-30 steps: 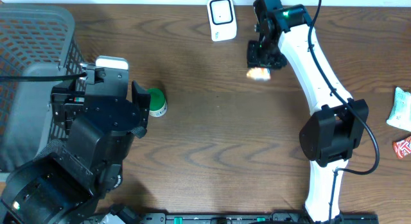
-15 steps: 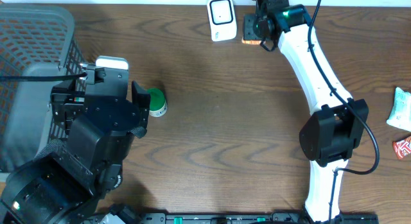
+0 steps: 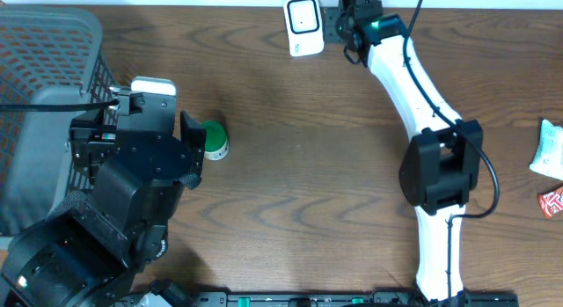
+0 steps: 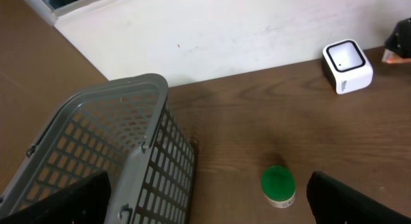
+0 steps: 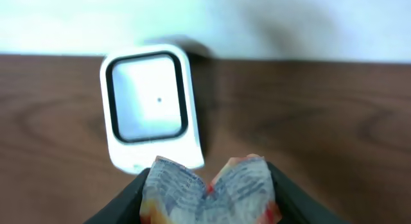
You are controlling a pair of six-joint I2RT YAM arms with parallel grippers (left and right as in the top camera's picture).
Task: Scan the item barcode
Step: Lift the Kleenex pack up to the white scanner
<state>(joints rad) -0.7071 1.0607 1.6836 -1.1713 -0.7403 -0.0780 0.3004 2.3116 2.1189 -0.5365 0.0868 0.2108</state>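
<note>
Gripping fingers, right: the two dark fingers (image 5: 125, 201) of the right gripper (image 5: 209, 208) are clamped on the packet (image 5: 209, 185), one finger on each side of it.
Packet: it is crumpled, with grey print and orange-red edges. It is held in the air just to the right of the scanner (image 5: 151, 105). In the wrist view its top covers the scanner's lower edge; whether the two touch, I cannot tell.
Scanner: a white box with a dark-framed window, standing at the far edge of the table (image 3: 308, 166).
Change, right arm: one second before, the gripper was in front and to the right of the scanner, well apart from it, and the packet was plain to see from above. Half a second before, it was just beside the scanner. Now it is close at the scanner's right side, and from above the arm almost hides the packet.
Left fingers: the left gripper (image 4: 209, 179) holds its fingers wide apart, with nothing between them, far to the left of the scanner.
Small jar: the jar (image 4: 278, 185) with a green lid lies on the table between the left gripper and the scanner, in the same place as before.
Basket: the grey basket (image 4: 128, 108) is far left of the scanner and has not moved.
</note>
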